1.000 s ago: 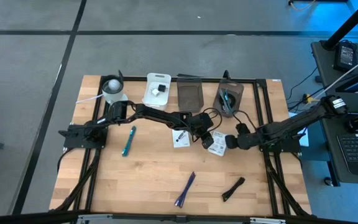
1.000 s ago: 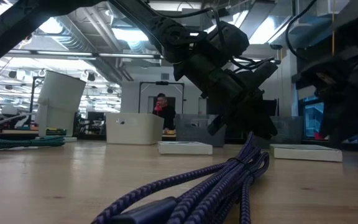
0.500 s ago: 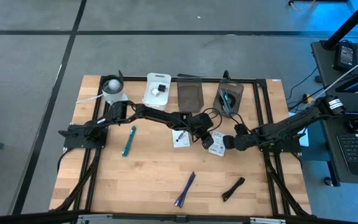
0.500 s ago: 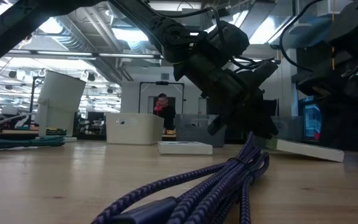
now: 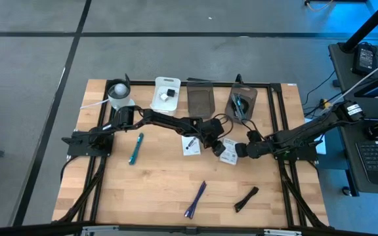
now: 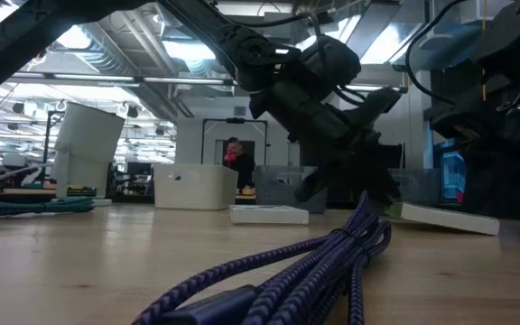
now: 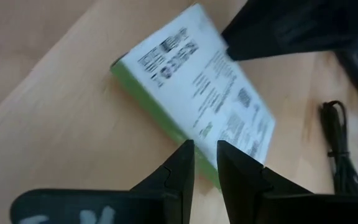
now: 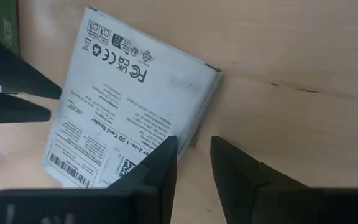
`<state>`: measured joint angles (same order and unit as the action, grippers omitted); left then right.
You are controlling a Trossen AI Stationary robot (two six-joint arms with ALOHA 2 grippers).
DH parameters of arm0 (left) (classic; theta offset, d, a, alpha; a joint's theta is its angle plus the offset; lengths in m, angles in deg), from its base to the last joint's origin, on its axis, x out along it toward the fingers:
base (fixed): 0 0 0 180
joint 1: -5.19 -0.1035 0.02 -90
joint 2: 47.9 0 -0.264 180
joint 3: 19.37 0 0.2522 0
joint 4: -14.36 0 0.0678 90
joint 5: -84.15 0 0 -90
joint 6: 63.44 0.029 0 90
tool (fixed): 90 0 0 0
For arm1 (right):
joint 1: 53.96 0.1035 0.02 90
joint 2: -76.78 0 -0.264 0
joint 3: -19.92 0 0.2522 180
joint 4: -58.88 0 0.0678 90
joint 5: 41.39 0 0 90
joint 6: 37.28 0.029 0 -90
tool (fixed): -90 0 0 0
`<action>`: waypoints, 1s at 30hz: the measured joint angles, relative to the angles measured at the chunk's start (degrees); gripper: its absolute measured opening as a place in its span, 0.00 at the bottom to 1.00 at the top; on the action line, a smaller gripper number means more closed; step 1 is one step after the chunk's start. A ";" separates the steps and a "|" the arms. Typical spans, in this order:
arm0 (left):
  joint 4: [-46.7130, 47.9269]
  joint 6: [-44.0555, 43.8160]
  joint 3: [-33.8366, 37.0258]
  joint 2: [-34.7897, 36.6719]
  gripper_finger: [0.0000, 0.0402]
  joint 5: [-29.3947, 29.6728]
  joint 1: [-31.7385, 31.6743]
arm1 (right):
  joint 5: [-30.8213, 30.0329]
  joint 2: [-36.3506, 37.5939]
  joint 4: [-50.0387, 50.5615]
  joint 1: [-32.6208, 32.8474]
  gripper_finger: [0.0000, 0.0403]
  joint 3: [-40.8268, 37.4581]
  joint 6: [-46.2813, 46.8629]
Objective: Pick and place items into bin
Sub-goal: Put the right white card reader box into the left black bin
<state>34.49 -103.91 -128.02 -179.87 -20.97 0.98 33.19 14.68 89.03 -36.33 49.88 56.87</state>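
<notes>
Both arms crowd the white card mid-table; bare wood around the purple pen lies open.
</notes>
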 joint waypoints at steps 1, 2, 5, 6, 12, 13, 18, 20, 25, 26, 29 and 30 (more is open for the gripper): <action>0.87 -0.77 -0.01 0.00 0.16 0.31 0.00 | 0.06 0.00 -0.22 0.00 0.25 -0.02 -0.04; 1.56 -1.18 0.00 0.00 0.16 0.78 0.01 | 0.05 0.00 -0.36 0.00 0.25 -0.04 -0.11; 1.93 -1.37 0.00 0.00 0.16 2.11 0.04 | 0.04 0.00 -0.35 0.00 0.25 -0.04 -0.13; 1.77 -1.46 0.00 0.00 0.16 2.19 0.02 | 0.04 0.00 -0.36 0.00 0.25 -0.04 -0.13; 0.86 -5.09 0.00 -0.56 0.17 1.87 0.02 | 0.03 0.00 -0.33 0.00 0.25 -0.04 -0.15; 0.62 -5.85 0.00 -0.99 0.18 1.26 0.02 | 0.04 0.00 -0.37 0.00 0.25 -0.04 -0.15; -1.96 -9.50 -0.06 -2.72 0.26 -1.27 -0.05 | 0.04 0.00 -0.39 0.00 0.25 -0.04 -0.17; -2.45 -10.16 -0.11 -2.80 0.31 -1.38 0.00 | 0.04 0.00 -0.36 0.02 0.25 -0.04 -0.18; -4.59 -12.69 -0.08 -2.93 0.42 -2.31 -0.03 | 0.08 0.00 -0.21 0.03 0.25 -0.04 -0.35; -5.48 -13.66 -0.04 -2.98 0.43 -2.81 -0.09 | 0.09 0.00 -0.16 0.04 0.25 -0.04 -0.35; -6.61 -16.11 0.02 -3.04 0.46 -2.82 -0.09 | 0.12 0.00 -0.16 0.04 0.25 -0.04 -0.37; -6.72 -16.51 0.02 -3.06 0.46 -2.90 -0.15 | 0.13 0.00 -0.16 0.04 0.25 -0.04 -0.37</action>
<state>27.77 -120.42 -128.00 -182.93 -23.87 0.83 33.32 14.68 88.87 -36.29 49.84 56.50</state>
